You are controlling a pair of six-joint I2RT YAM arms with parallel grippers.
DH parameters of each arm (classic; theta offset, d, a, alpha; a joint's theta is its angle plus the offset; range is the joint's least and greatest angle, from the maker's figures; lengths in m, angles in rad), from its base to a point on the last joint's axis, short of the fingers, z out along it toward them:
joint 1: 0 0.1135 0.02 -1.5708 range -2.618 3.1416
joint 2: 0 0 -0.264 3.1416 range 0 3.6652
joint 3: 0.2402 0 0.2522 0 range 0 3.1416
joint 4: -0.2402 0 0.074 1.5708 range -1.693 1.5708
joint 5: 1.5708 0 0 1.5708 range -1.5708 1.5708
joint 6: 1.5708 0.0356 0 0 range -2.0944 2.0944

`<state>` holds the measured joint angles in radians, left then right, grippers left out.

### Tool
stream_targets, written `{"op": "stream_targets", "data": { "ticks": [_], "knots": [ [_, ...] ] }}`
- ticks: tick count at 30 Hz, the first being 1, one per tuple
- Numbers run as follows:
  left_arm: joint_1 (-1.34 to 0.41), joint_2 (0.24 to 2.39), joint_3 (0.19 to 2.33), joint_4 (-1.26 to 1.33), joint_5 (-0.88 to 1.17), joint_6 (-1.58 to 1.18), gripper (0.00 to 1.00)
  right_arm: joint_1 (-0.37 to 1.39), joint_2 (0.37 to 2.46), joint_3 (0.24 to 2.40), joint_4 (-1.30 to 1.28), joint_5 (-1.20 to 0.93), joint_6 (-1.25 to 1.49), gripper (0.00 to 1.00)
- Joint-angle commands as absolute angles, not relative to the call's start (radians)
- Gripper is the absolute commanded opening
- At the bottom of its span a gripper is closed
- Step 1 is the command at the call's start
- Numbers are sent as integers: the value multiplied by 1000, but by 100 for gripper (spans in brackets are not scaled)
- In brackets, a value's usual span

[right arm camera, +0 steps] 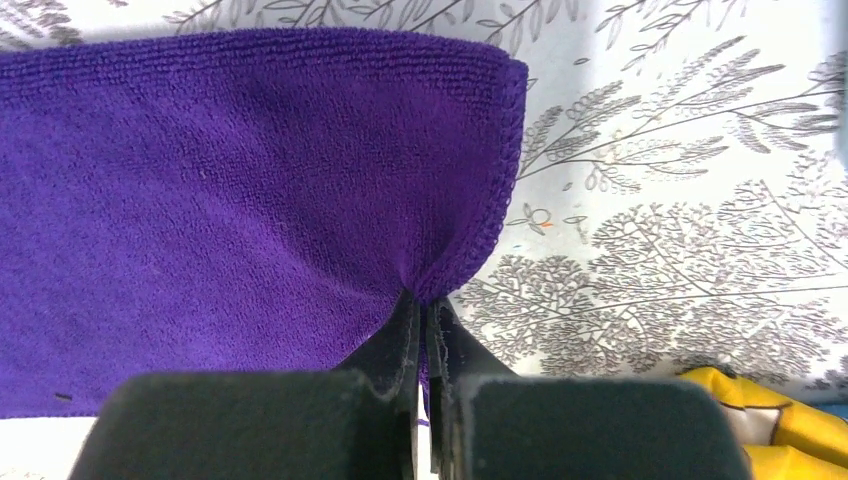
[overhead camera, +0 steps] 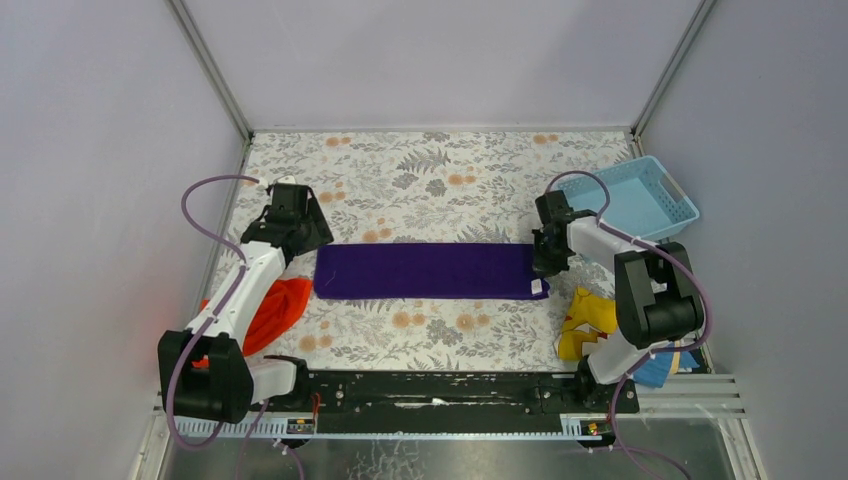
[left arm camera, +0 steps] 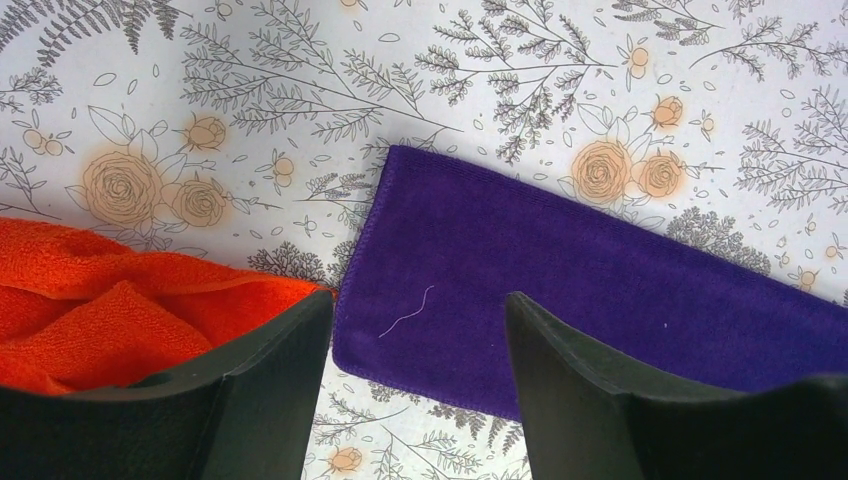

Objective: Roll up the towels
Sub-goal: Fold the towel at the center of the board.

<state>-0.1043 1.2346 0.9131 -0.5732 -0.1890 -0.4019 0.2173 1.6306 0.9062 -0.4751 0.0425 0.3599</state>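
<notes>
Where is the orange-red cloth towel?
In the top view, the crumpled orange-red cloth towel lies on the left, partly under the left arm, beside the flat purple cloth towel's left end.

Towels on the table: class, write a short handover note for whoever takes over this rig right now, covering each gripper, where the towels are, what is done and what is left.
Left gripper: open, over the left end of the purple towel, holding nothing.
Right gripper: shut on the purple towel's right edge.
Purple towel: lies flat as a long strip across the middle of the table, unrolled.
Orange-red towel: crumpled at the left, beside the left arm.
Done: no towel rolled yet.
Left: roll both towels.
</notes>
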Motion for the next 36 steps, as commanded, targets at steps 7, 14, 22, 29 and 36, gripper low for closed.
{"op": "stream_targets", "data": {
  "ticks": [7,14,22,29,36],
  "knots": [
    [-111,1187,884,-580,-60,-417,64,153,1579,1097,-671,384,255,0],
    [-111,1177,809,-568,64,-461,64,231,1527,1169,-681,165,251,0],
    [-111,1188,781,-556,125,-504,64,443,1507,1171,-513,-135,363,0],
    [-107,1195,787,-566,90,-500,64,600,1601,1243,-340,-273,451,0],
    [-108,1250,772,-546,127,-518,60,700,1745,1357,-294,-334,480,0]
  ]
}}
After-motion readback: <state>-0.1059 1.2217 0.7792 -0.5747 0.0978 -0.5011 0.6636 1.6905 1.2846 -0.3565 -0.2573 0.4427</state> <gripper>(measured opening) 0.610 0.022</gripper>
